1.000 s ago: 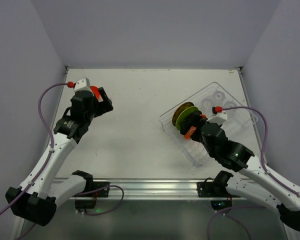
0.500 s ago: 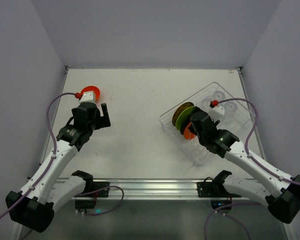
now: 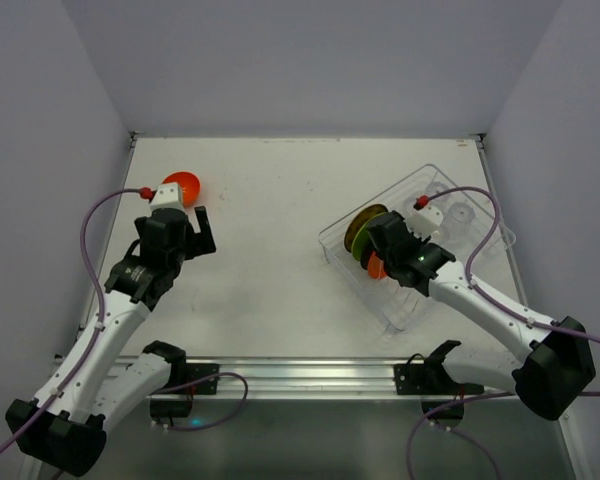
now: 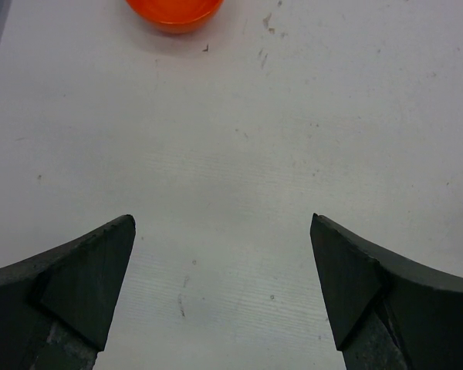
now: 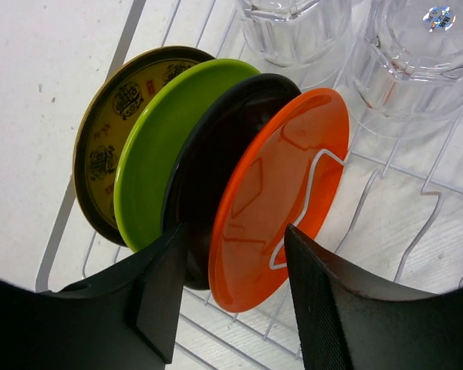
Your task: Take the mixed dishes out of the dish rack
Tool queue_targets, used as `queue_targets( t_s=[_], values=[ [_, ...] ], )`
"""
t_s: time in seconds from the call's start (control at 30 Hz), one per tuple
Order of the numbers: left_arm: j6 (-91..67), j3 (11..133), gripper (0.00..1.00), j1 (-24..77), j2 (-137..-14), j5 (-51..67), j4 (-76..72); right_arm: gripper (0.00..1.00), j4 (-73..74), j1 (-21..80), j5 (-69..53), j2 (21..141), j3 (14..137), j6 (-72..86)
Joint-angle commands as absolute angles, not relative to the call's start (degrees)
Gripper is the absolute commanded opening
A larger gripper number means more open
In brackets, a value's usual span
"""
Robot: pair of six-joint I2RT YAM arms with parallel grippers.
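Now the right end effector (image 5: 235, 231), half-open, straddles the lower edge of the orange plate (image 5: 293, 154).

inside the dish rack (image 3: 398, 312) (image 5: 386, 231), at its left end: four plates (image 3: 365, 232) (image 5: 239, 177) on edge, side by side in one row. farther right inside the dish rack, behind the plates: cups (image 3: 460, 213) (image 5: 355, 46), close together. well left of the dish rack, out on the table (image 3: 280, 230), slightly farther back: bowl (image 3: 183, 184) (image 4: 174, 11).
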State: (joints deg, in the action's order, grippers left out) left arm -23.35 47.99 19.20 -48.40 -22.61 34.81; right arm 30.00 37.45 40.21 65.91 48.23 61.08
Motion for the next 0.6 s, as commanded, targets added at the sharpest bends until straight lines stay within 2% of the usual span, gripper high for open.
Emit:
queue_targets(
  t_s=[0.0,0.4,0.57],
  values=[
    [-22.7,48.6,1.00,19.3,-49.9,-22.0,33.1,0.54,29.3,37.0,46.0,67.2,50.5,65.1],
    [-22.1,48.3,1.00,19.3,-51.0,-19.9,32.5,0.42,29.3,36.1,48.9,69.8,48.6,71.2],
    [-22.1,48.2,1.00,19.3,-50.7,-19.8,32.5,0.40,29.3,35.2,49.3,70.7,48.8,71.7]
  ],
)
